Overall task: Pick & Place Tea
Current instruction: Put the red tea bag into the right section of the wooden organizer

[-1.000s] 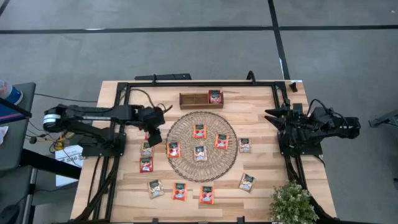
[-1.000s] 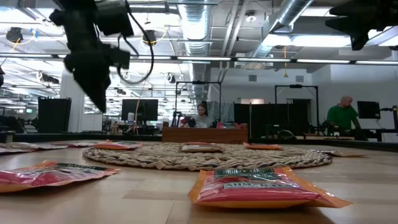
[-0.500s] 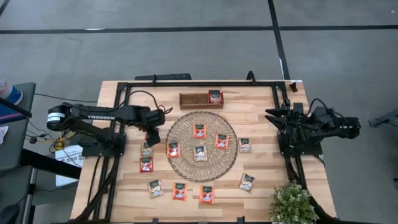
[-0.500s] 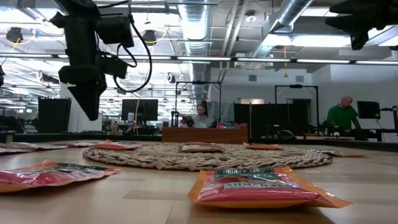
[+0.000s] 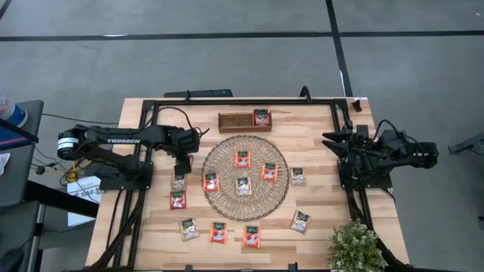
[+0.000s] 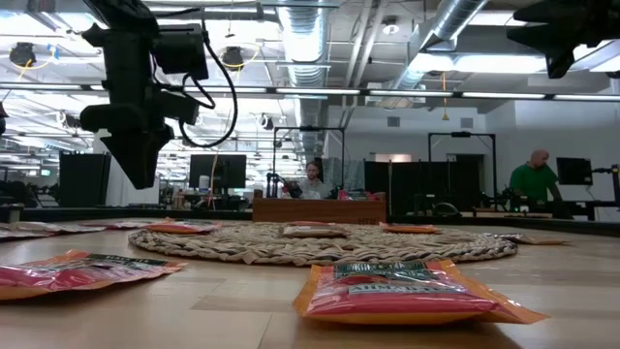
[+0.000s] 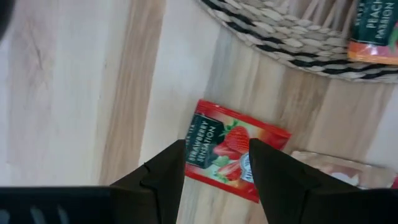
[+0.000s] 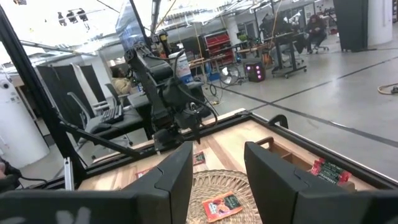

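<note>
1. Red foil sachet [image 7: 233, 151], strawberry print, lies flat on the pale wood surface [image 5: 318, 143] just outside the rim of the round woven mat [image 5: 244, 177]. Left end effector [image 7: 216, 169] hangs directly above it, fingers parted and empty, the sachet showing in the gap between them.
2. Step in hand, by my reading: lining up for a pick. No contact yet; in the low view the left end effector [image 6: 131, 160] sits well clear of the surface.
3. Next move likely calls for a straight descent and a pinch on a thin flat packet. A second, paler sachet [image 7: 329, 168] lies just beside it, so the fingers need to straddle only the red one.
4. Other tea: four sachets on the mat, more scattered on the surface around it, one already in the brown wooden tray [image 5: 234, 121] at the far edge.
5. Materials: mat is coarse coiled fibre with a dark banded rim; sachets glossy, slightly puffed, square; surface is smooth planked wood.
6. Right end effector [image 8: 214, 177] waits raised at the right side, fingers apart, holding nothing.
</note>
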You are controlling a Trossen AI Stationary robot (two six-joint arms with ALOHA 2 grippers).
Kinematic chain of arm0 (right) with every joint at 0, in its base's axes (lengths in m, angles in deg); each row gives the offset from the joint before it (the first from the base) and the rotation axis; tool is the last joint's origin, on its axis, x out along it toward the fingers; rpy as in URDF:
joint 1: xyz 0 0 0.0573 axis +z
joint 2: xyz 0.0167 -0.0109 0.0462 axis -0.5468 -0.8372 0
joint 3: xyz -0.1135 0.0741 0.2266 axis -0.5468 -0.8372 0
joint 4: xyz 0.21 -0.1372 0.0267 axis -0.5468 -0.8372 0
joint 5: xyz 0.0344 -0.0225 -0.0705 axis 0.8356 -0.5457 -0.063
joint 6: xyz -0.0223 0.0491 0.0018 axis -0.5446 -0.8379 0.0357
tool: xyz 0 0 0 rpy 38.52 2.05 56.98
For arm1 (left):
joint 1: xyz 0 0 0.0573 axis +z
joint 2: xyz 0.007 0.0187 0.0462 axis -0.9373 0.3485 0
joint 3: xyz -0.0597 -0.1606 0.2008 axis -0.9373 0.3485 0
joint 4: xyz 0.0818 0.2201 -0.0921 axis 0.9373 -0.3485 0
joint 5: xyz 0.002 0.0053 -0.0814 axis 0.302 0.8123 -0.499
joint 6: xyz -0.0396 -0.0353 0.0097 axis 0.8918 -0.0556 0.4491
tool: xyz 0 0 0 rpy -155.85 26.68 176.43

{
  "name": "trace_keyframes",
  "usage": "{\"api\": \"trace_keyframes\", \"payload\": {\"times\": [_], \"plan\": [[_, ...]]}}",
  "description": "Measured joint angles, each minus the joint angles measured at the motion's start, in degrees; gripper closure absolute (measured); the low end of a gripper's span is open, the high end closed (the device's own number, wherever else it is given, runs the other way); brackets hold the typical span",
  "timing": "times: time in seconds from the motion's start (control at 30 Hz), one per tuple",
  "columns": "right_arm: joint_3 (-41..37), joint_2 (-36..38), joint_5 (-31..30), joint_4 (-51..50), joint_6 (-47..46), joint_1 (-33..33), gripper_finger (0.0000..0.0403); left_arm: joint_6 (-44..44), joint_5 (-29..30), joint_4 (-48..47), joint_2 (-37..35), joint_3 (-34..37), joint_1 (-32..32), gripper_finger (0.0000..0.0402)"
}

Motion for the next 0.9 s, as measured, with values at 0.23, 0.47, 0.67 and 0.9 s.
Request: {"api": "trace_keyframes", "payload": {"times": [0.23, 0.47, 0.67, 0.9], "plan": [[-0.01, 0.0, 0.0, 0.02, -0.03, 0.0, 0.0266, -6.88, -2.75, 0.18, 0.24, 0.0, 4.98, 0.0231], [-0.02, 0.0, 0.0, 0.04, -0.12, -0.02, 0.0266, -12.32, -4.52, 1.63, 4.14, 0.0, 7.36, 0.0231], [-0.01, 0.0, 0.0, 0.04, -0.61, -0.01, 0.0268, -15.06, -5.31, 2.47, 10.27, 0.0, 8.94, 0.0231], [0.0, 0.0, 0.0, 0.04, -1.5, 0.0, 0.0264, -15.81, -6.24, 2.38, 12.0, 0.02, 13.1, 0.0231]]}}
